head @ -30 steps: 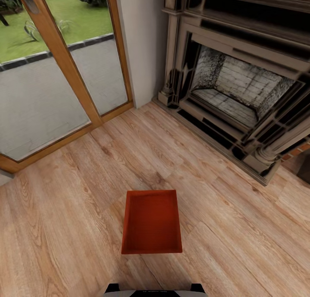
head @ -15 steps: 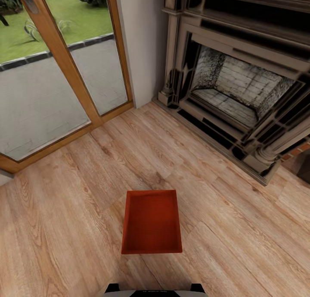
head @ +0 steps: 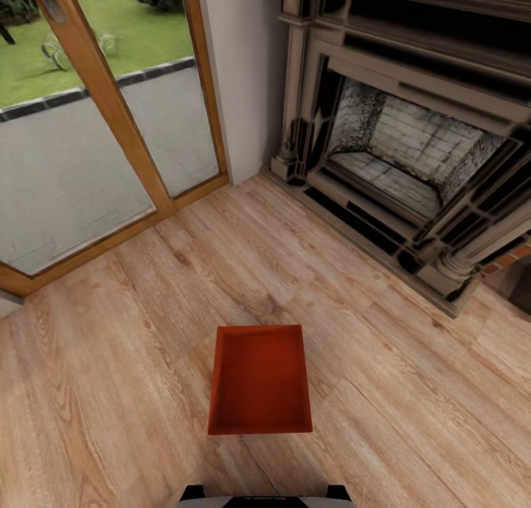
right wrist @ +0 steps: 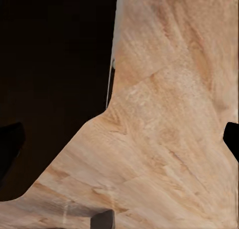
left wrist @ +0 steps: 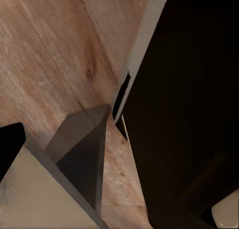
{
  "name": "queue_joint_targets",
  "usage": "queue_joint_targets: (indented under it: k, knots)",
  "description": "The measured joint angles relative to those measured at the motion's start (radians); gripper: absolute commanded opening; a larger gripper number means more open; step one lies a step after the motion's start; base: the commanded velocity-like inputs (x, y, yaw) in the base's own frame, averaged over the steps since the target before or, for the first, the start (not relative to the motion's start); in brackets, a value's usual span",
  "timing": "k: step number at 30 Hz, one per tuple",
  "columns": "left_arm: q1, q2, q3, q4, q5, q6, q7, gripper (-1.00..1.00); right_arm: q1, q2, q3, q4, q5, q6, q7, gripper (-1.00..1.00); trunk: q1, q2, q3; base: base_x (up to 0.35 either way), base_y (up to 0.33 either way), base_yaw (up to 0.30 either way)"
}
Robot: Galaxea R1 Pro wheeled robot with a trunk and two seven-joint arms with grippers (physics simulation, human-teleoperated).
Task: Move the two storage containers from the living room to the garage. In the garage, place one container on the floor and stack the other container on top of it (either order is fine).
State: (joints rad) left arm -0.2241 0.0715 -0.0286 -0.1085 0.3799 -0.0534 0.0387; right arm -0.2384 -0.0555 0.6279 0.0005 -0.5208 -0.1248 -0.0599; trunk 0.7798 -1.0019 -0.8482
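1 storage container (head: pixel 259 380) sits on wood floor (head: pixel 133 360) near fireplace (head: pixel 413 154); claw states unclear.

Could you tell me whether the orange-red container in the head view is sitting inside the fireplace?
No, the storage container rests on the wood floor, well clear of the fireplace.

Light wood plank floor (head: pixel 147 331) filled the lower frame. At upper left, wood-framed glass doors (head: pixel 96 124) showed grey paving and green lawn in daylight. A pale wall (head: pixel 247 65) stood at top centre; at upper right sat a grey-looking, ornate fireplace (head: pixel 413 139), its brick perhaps weathered.
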Motion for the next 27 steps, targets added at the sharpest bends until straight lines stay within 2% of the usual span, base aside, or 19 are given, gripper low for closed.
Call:
queue_joint_targets:
  k: [2,4,6,7,11,14,16,17,18,19,20,21,22,25,26,27]
  knots:
    - [0.0,0.021,0.0,-0.054,0.001,0.017,0.001,1.0,-0.048,-0.01,-0.003,-0.001,-0.006,0.004,-0.014,1.0,0.0,0.0,0.0,0.0,0.0,0.0]
    - [-0.001,0.051,0.0,-0.125,0.001,0.069,0.0,1.0,-0.118,-0.02,-0.011,-0.002,-0.026,0.008,-0.035,1.0,0.0,0.0,0.0,0.0,0.0,0.0]
    - [-0.004,0.062,0.0,-0.161,0.0,0.102,0.0,1.0,-0.16,-0.023,-0.016,-0.002,-0.042,0.008,-0.048,1.0,0.0,0.0,0.0,0.0,0.0,0.0]
    - [-0.006,0.069,0.001,-0.195,-0.001,0.135,0.0,1.0,-0.201,-0.024,-0.019,-0.003,-0.057,0.007,-0.061,1.0,0.0,0.0,0.0,0.0,0.0,0.0]
    - [-0.03,0.075,0.0,-0.263,-0.003,0.192,0.008,1.0,-0.312,-0.026,-0.025,-0.004,-0.086,0.007,-0.095,1.0,0.0,0.0,0.0,0.0,0.0,0.0]
    - [-0.103,0.062,-0.002,-0.297,-0.007,0.213,0.047,1.0,-0.401,-0.018,-0.025,-0.012,-0.096,0.009,-0.115,1.0,0.0,0.0,0.0,0.0,0.0,0.0]
    - [-0.14,0.05,-0.003,-0.3,-0.008,0.216,0.067,1.0,-0.427,-0.014,-0.026,-0.026,-0.098,0.011,-0.12,1.0,0.0,0.0,0.0,0.0,0.0,0.0]
    - [-0.188,0.024,-0.005,-0.301,-0.009,0.22,0.088,1.0,-0.447,-0.006,-0.023,-0.06,-0.098,0.013,-0.124,1.0,0.0,0.0,0.0,0.0,0.0,0.0]
    - [-0.256,-0.011,-0.007,-0.302,-0.015,0.222,0.1,1.0,-0.459,0.019,-0.022,-0.098,-0.098,0.013,-0.128,1.0,0.0,0.0,0.0,0.0,0.0,0.0]
    - [-0.316,-0.055,-0.01,-0.302,-0.032,0.223,0.107,1.0,-0.464,0.058,-0.023,-0.123,-0.099,0.011,-0.131,1.0,0.0,0.0,0.0,0.0,0.0,0.0]
    - [-0.334,-0.083,-0.01,-0.303,-0.057,0.223,0.108,1.0,-0.466,0.088,-0.024,-0.133,-0.099,0.009,-0.132,1.0,0.0,0.0,0.0,0.0,0.0,0.0]
    - [-0.357,-0.122,-0.011,-0.313,-0.119,0.223,0.111,1.0,-0.468,0.129,-0.021,-0.142,-0.096,0.007,-0.133,1.0,0.0,0.0,0.0,0.0,0.0,0.0]
    - [-0.365,-0.14,-0.011,-0.318,-0.157,0.223,0.112,1.0,-0.469,0.147,-0.021,-0.144,-0.095,0.006,-0.133,1.0,0.0,0.0,0.0,0.0,0.0,0.0]
    - [-0.375,-0.168,-0.01,-0.323,-0.231,0.223,0.114,1.0,-0.469,0.169,-0.017,-0.148,-0.092,0.004,-0.133,1.0,0.0,0.0,0.0,0.0,0.0,0.0]
    - [-0.382,-0.188,-0.011,-0.334,-0.291,0.222,0.114,1.0,-0.47,0.177,-0.011,-0.151,-0.088,0.003,-0.131,1.0,0.0,0.0,0.0,0.0,0.0,0.0]
    - [-0.383,-0.191,-0.01,-0.34,-0.299,0.222,0.114,1.0,-0.47,0.178,-0.01,-0.151,-0.088,0.003,-0.131,1.0,0.0,0.0,0.0,0.0,0.0,0.0]
